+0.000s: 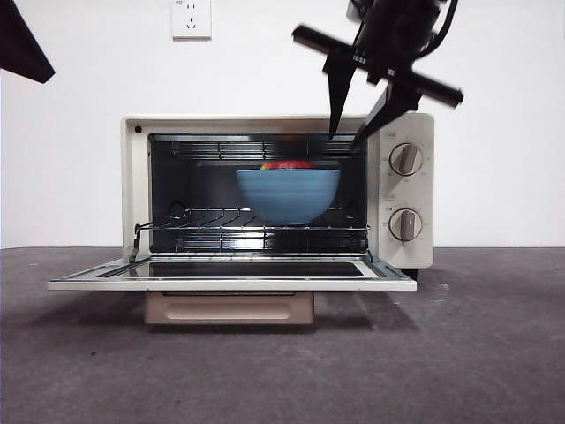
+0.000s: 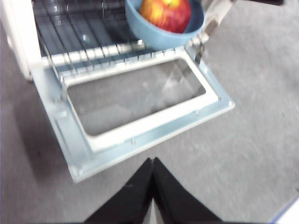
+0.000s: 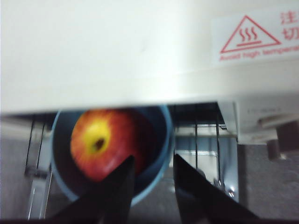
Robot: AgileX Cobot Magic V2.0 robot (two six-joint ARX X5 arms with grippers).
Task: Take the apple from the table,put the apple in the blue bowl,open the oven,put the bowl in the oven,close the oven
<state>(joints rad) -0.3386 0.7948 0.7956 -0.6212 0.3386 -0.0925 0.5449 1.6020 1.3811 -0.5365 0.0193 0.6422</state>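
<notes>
The cream-white oven (image 1: 265, 123) stands open, its glass door (image 1: 231, 283) lying flat over the table (image 1: 459, 353). Inside, the blue bowl (image 1: 287, 195) sits on the wire rack with the red and yellow apple (image 1: 287, 164) in it. My right gripper (image 1: 346, 134) hangs open just above the oven's upper front edge, right of the bowl; its wrist view looks down past the oven top (image 3: 117, 56) onto the bowl (image 3: 159, 133) and apple (image 3: 100, 140), mostly left of the gap between its jaws (image 3: 153, 161). My left gripper (image 2: 153, 160) is shut and empty, hovering over the table (image 2: 252, 154) before the lowered door (image 2: 154, 126), bowl (image 2: 154, 37) and apple (image 2: 166, 14).
Two grey knobs (image 1: 405, 159) (image 1: 405, 224) sit on the oven's right panel. A red heat-warning label (image 3: 252, 39) marks the oven top. A wall socket (image 1: 192, 18) is on the white wall behind. The waiting arm shows as a black tip (image 1: 22, 44) at the top left corner.
</notes>
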